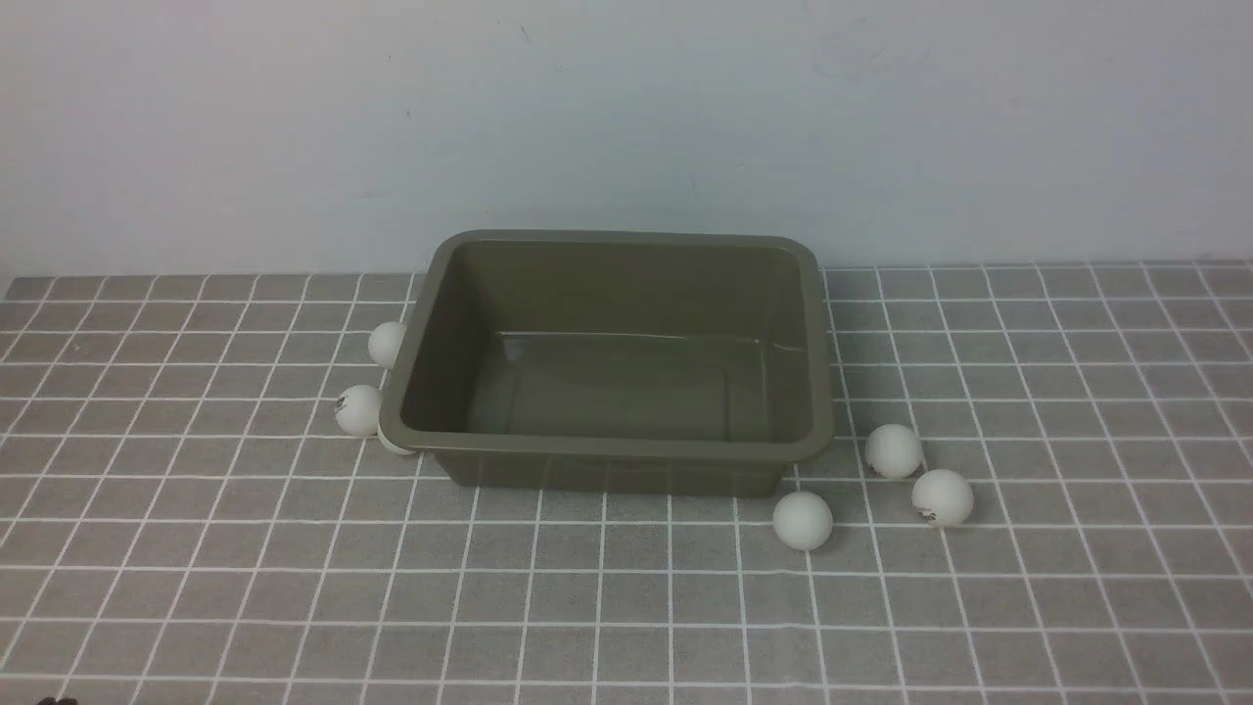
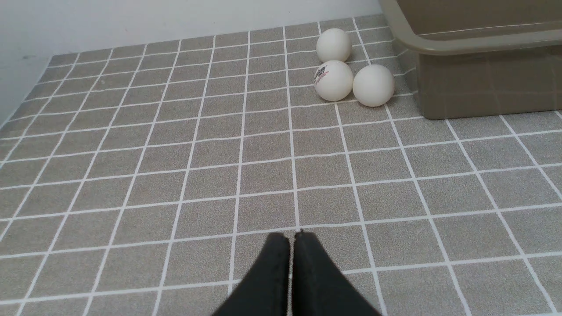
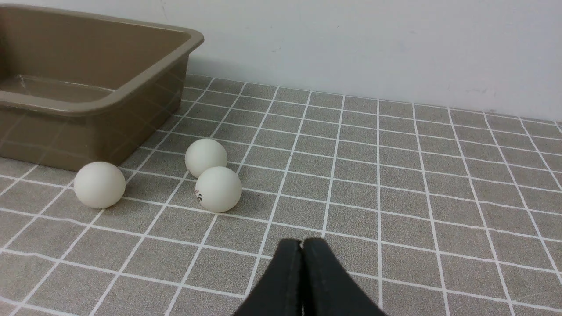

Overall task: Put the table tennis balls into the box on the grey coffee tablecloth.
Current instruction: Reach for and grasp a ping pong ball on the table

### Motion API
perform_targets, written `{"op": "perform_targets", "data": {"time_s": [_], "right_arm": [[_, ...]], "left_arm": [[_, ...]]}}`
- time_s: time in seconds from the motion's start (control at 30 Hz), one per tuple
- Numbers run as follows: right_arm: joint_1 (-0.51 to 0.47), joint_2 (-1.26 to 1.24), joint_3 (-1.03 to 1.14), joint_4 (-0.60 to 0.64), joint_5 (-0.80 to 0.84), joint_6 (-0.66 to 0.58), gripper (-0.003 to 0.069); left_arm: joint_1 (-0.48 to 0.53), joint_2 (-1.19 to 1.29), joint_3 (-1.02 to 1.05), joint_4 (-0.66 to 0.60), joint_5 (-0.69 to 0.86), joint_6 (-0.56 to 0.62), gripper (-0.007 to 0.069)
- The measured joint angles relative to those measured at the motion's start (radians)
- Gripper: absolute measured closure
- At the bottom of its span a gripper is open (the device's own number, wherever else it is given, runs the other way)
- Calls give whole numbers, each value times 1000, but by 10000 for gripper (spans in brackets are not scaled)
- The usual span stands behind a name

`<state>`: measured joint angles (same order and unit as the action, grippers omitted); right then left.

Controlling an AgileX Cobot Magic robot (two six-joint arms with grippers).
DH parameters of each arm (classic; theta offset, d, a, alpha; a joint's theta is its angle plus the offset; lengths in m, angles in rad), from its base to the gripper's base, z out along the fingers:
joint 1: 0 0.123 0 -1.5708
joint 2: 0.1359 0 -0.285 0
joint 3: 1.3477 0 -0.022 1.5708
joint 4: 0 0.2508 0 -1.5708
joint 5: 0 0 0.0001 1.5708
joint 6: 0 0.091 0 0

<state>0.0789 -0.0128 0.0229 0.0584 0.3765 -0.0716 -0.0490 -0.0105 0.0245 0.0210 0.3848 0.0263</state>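
The empty olive-brown plastic tub (image 1: 612, 452) sits at the grey checked cloth (image 1: 587, 607)'s far edge. Three small white balls (image 1: 358, 409) crowd its front-left corner, and three more balls (image 1: 893, 450) lie just off its front-right. Our left gripper (image 2: 292, 235) and right gripper (image 3: 302, 241) are both pinched together, each facing its own trio.

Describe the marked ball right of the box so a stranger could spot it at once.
Find the olive box on the cloth. Three balls lie by its near right corner; pick the rightmost one. Only it shows a small dark print.
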Motion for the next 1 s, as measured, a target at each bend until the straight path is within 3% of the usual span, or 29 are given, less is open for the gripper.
{"op": "perform_targets", "data": {"time_s": [1.0], "right_arm": [[0, 0, 0, 0, 0, 0, 673]], "left_arm": [[0, 0, 3, 0, -41, -16, 629]]}}
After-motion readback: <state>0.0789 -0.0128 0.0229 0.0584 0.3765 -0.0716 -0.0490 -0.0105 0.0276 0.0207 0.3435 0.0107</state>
